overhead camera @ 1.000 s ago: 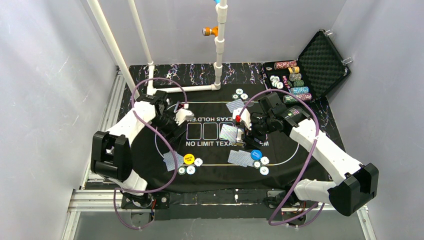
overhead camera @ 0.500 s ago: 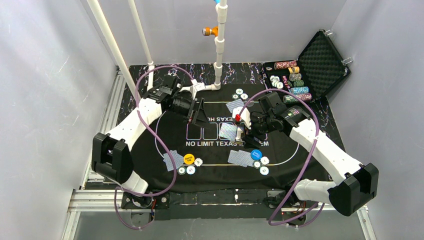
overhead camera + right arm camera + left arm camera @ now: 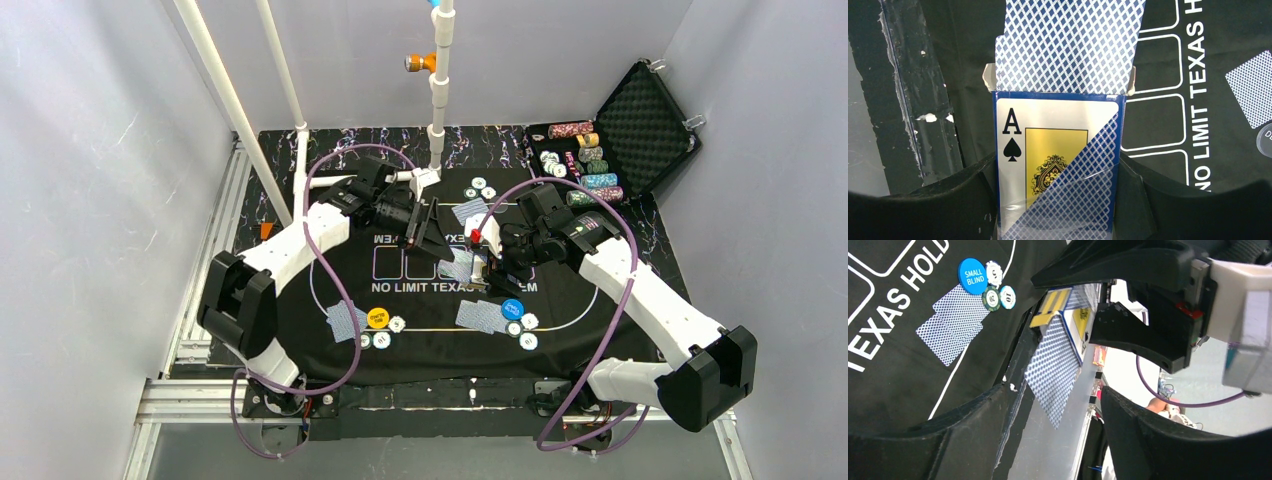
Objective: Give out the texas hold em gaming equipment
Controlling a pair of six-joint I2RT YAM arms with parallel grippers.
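My right gripper (image 3: 1058,200) is shut on a card box (image 3: 1055,165) printed with an ace of spades. A blue-backed playing card (image 3: 1068,45) sticks out of the box's open top. In the top view the right gripper (image 3: 483,258) holds the box over the middle of the mat. My left gripper (image 3: 432,232) stands open just left of it. The left wrist view shows that card (image 3: 1054,370) hanging with its tip between my open left fingers (image 3: 1168,440), not touching them. A yellow button (image 3: 377,318) and a blue button (image 3: 512,308) lie near the front with chips and cards (image 3: 480,316).
An open black case (image 3: 640,125) holding chip stacks (image 3: 590,160) sits at the back right. White pipes (image 3: 437,100) rise at the back of the mat (image 3: 440,345). Two more cards (image 3: 470,212) and three chips (image 3: 480,187) lie at the far middle.
My left arm has swung right across the mat, from its left side up to the card box. The right arm and the box have stayed still.
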